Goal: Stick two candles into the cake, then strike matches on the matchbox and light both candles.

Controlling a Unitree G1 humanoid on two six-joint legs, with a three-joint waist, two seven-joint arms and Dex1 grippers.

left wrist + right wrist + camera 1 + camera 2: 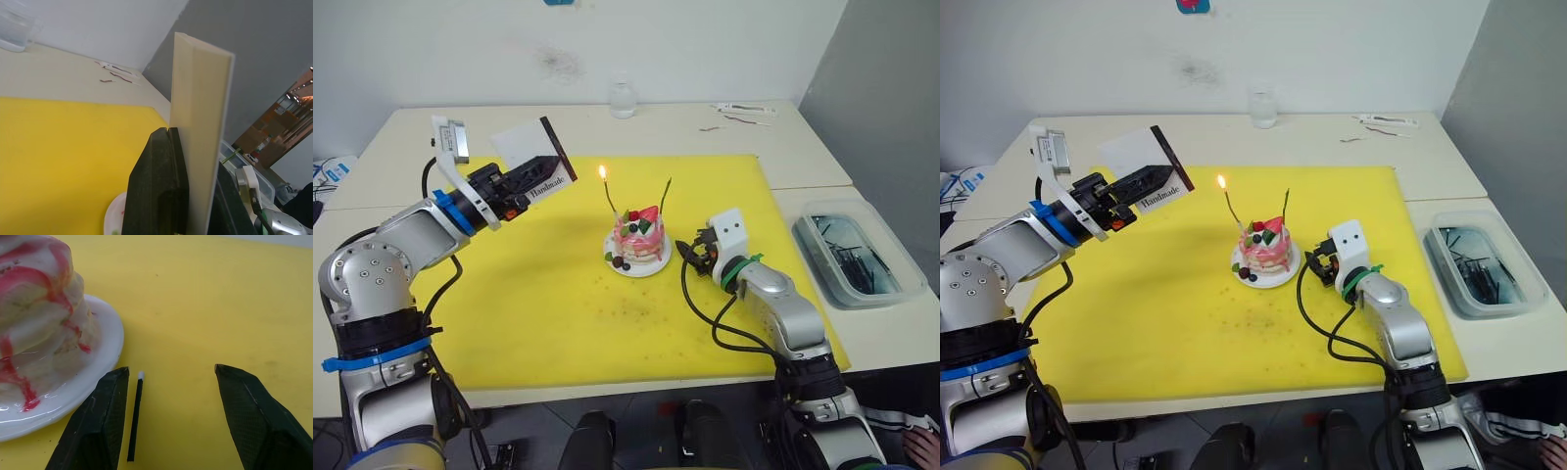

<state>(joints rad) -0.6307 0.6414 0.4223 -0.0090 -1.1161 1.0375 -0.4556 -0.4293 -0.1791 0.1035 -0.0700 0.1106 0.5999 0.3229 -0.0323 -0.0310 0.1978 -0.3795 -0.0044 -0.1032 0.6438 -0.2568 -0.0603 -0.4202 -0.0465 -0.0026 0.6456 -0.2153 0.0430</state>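
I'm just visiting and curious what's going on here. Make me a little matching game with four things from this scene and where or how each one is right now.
Things:
1. matchbox
2. left candle
3. right candle
4. match

States:
a. stuck in the cake, unlit
b. lying on the yellow mat between open fingers of the right gripper
c. clamped in the left gripper, raised off the table
d. stuck in the cake, burning

Pairs: 1-c, 2-d, 3-a, 4-b
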